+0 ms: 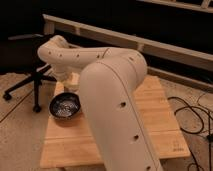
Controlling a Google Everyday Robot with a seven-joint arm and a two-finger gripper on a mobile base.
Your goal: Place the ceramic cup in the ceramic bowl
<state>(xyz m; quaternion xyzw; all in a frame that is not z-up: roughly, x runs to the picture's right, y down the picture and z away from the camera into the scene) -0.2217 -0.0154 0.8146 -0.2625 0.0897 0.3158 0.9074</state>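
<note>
- One camera view is all I have. My white arm [115,110] fills the middle of it, reaching back and across the wooden tabletop [162,117] toward the view's left side.
- My gripper [66,76] hangs low under the wrist at the end of that reach, just behind the ceramic bowl [65,107].
- The ceramic cup [73,80] shows as a cream patch right at the gripper. By my reading it is clear of the tabletop, just above and behind the bowl's far rim.
- The wrist covers the grasp, so I cannot tell whether the gripper is closed on the cup or open.
- The bowl sits near the tabletop's left edge, black with a speckled inside, and nothing lies in it.
- Step in hand, as I judge it: bringing the cup over the bowl. The placing itself is not yet done.
- The next move calls for a short shift toward the camera until the cup is centred over the bowl. After that comes a slow, upright descent clear of the far rim, letting go only when the base is nearly down.
- An office chair [30,82] and floor cables [192,117] stand well apart from the work.
</note>
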